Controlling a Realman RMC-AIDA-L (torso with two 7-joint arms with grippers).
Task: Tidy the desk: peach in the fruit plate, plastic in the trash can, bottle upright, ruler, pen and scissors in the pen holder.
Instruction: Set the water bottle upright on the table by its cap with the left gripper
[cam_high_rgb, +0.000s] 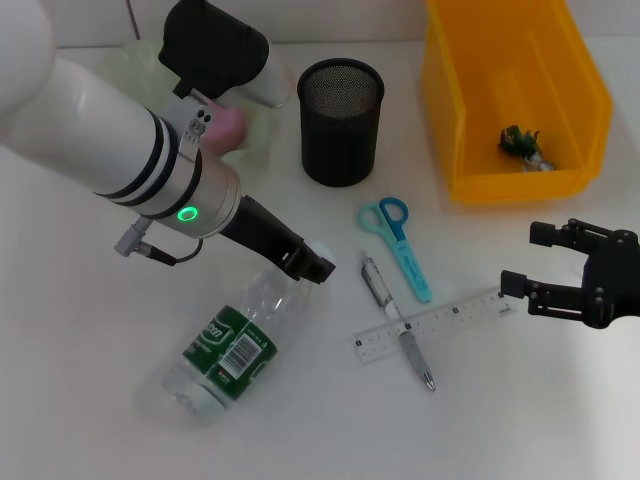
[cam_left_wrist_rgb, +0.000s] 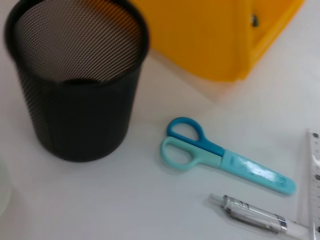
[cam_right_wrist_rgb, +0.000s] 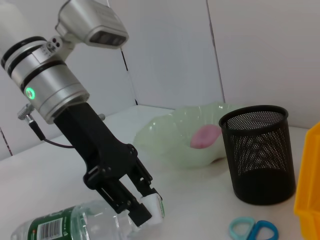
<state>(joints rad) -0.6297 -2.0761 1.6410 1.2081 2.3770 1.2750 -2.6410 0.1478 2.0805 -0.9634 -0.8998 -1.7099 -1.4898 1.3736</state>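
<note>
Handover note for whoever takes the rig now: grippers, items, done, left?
Left gripper: shut on the lying bottle at its cap end.
Right gripper: open, idle near the ruler.
Done: peach in the fruit plate; plastic in the trash can.
Left: stand the bottle upright; ruler, pen and scissors, all on the desk, into the pen holder.

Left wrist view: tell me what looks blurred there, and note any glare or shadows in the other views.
Left wrist view: the pen holder and yellow trash can look soft; the scissors are sharper. Head view: soft shadows on the desk under the left arm. Right wrist view: even lighting, no strong glare.
</note>
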